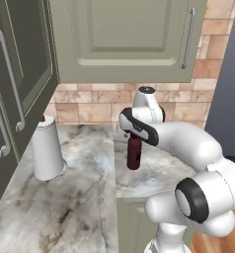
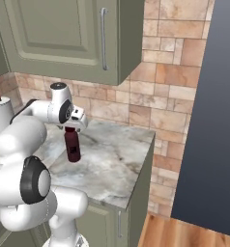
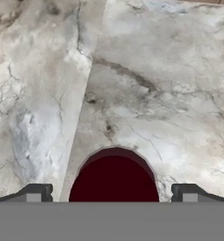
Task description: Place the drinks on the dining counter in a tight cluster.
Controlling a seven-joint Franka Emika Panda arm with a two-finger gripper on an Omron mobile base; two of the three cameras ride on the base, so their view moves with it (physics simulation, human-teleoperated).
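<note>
A stout dark maroon bottle [image 1: 134, 154] [image 2: 73, 147] stands upright on the marble counter [image 1: 85, 163] against the brick wall. My gripper [image 1: 131, 133] [image 2: 70, 128] hangs straight above it, pointing down. In the hand view the bottle's round top [image 3: 114, 179] sits between the two fingertips [image 3: 36, 193], with a gap on each side. The gripper [image 3: 113, 194] is open and holds nothing. The dining counter is out of view.
A white cylindrical canister [image 1: 46, 148] [image 2: 1, 113] stands on the counter to the left. Green wall cabinets [image 1: 124, 39] hang low over the counter. The counter ends at the right [image 2: 148, 159], beside a tall dark panel [image 2: 208, 120] and wood floor.
</note>
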